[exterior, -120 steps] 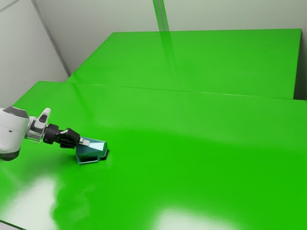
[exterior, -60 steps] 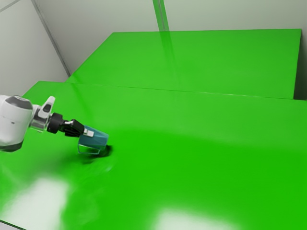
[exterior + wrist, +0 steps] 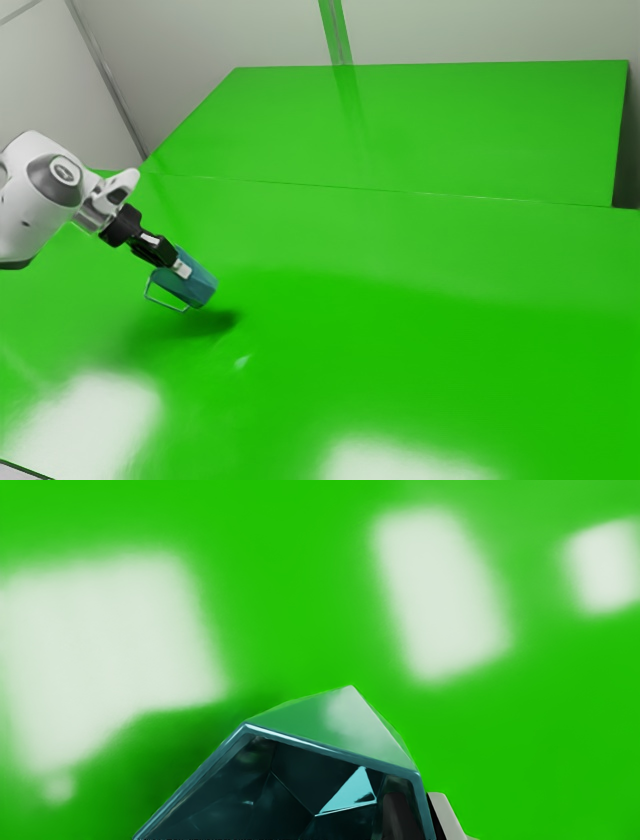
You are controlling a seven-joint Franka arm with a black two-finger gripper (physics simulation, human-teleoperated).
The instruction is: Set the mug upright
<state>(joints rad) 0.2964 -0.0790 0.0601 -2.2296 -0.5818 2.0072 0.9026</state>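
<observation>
Toward the exterior view's left, the mug (image 3: 197,288) was above the near table (image 3: 420,340), at the gripper (image 3: 180,269). One finger (image 3: 399,820) lay inside the mug, the other (image 3: 444,810) outside its wall. Behind the near table was the far table (image 3: 460,125), with the room wall (image 3: 480,30) beyond.

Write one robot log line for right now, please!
mug: tilted, above table, open end toward arm | jaws: shut on mug's wall, one inside, one outside | upright: not yet
</observation>
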